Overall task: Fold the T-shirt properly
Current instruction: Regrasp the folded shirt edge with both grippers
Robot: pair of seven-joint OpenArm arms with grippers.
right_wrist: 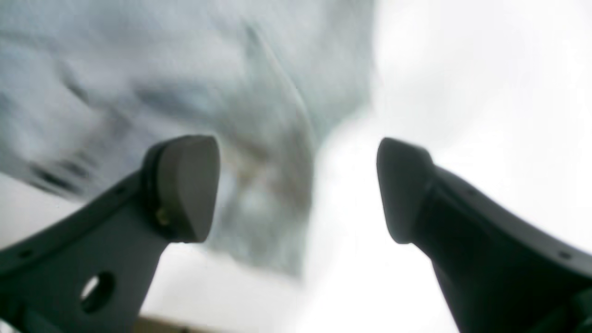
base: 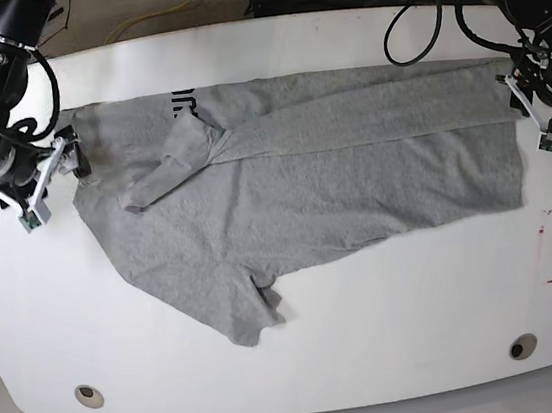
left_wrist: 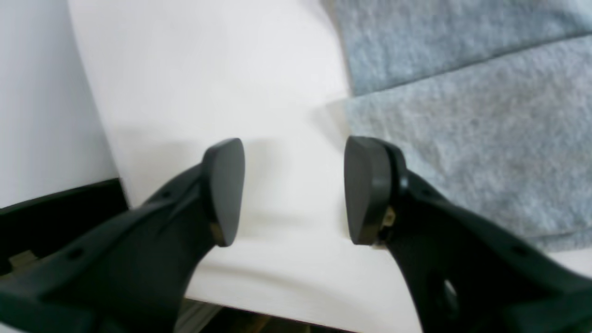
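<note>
Midway, one long edge of the T-shirt (base: 333, 174) is seen folded on the desk (base: 304, 349); left end effector (left_wrist: 293, 192) and right end effector (right_wrist: 296, 189), both spread and empty, are poised at opposite ends, where fresh edge grasps are judged necessary.

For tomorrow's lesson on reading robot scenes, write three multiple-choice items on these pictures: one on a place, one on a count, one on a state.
1. Where does the heather-grey cotton T-shirt lie?
A. spread on the white table
B. hanging from a rack
C. inside a box

2. How many round holes show along the table's near edge?
A. none
B. two
C. five

3. How do the jaws of the left claw and the right claw stand?
A. both clamped on cloth
B. one open, one closed
C. both open and empty

Answers:
1 A, since the base view shows the shirt lying on the tabletop.
2 B, one hole near each front corner.
3 C, since each wrist view shows a wide gap between the pads with nothing in it.
</note>
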